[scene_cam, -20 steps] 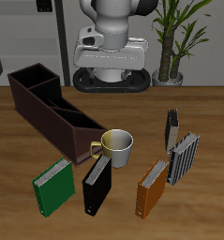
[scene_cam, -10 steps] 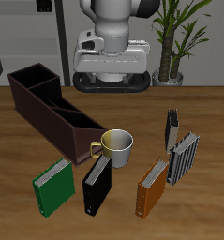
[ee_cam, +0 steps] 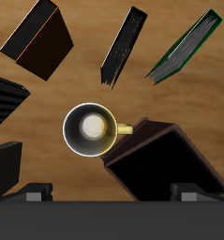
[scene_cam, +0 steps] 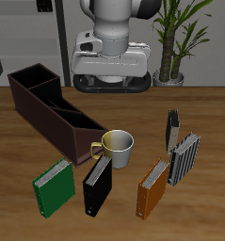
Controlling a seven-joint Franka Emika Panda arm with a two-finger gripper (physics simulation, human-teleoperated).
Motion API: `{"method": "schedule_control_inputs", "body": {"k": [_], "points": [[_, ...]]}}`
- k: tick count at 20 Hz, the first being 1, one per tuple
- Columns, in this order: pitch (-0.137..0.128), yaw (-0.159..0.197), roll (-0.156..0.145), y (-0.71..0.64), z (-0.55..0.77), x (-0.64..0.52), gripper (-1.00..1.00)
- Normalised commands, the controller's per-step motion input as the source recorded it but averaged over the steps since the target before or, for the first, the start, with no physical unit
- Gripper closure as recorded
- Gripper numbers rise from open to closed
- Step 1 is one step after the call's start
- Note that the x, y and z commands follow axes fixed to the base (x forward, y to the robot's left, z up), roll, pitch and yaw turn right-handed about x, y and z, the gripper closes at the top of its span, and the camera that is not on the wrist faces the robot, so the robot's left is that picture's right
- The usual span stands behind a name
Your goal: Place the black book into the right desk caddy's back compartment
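Exterior view showed the arm's head shifted slightly since a second before, while everything on the table stayed put. The black book [scene_cam: 97, 185] stood upright just in front of the white mug [scene_cam: 117, 147], between it and the table's front edge, with the right desk caddy [scene_cam: 50, 112] behind the mug. The gripper [ee_cam: 112, 193] hung above the mug, touching nothing, and its jaws were parted.

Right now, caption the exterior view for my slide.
Gripper high at the table's back; black book stands untouched between green book and orange book, near mug and right desk caddy.
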Motion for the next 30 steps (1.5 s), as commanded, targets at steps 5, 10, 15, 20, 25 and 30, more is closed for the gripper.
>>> {"method": "schedule_control_inputs", "body": {"k": [5,10,15,20,25,30], "points": [[-0.021,0.003,0.006,0.01,0.13,-0.02,-1.00],[-0.017,-0.009,0.006,0.00,0.10,0.08,-1.00],[-0.003,0.001,-0.008,0.05,0.03,0.16,-1.00],[-0.013,0.021,-0.021,-0.07,0.04,0.20,-1.00],[0.007,-0.008,-0.029,-0.18,0.01,0.25,-1.00],[0.008,-0.008,-0.012,-0.17,-0.01,0.30,-1.00]]}}
